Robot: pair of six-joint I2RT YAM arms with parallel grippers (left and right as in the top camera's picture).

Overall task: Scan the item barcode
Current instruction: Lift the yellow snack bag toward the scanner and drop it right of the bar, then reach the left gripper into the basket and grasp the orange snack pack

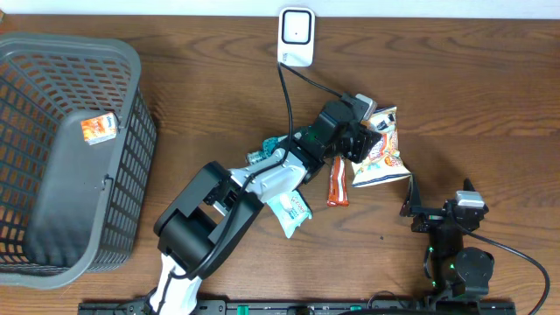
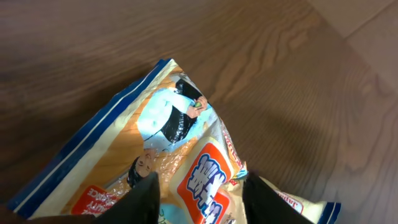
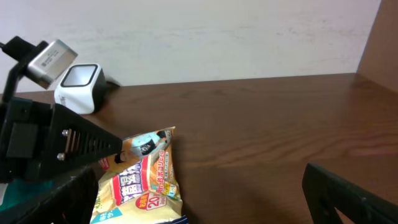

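Observation:
The item, a yellow-orange chip bag [image 1: 381, 153], lies on the wooden table right of centre. My left gripper [image 1: 369, 140] is over its upper edge. In the left wrist view the fingers [image 2: 149, 193] stand apart with the bag [image 2: 161, 143] between them, and it seems to rest on the wood. The white barcode scanner [image 1: 296, 37] stands at the table's far edge, also in the right wrist view [image 3: 79, 87]. My right gripper [image 1: 418, 208] is open near the front right, its jaws wide apart [image 3: 202, 205], with the bag [image 3: 140, 183] to its left.
A dark mesh basket [image 1: 131, 131] at the left holds a small orange box [image 1: 98, 128]. A red-brown snack bar [image 1: 338, 184] and a white-teal packet [image 1: 293, 210] lie beside the left arm. The left wrist camera's black cable [image 1: 289, 96] runs back along the arm.

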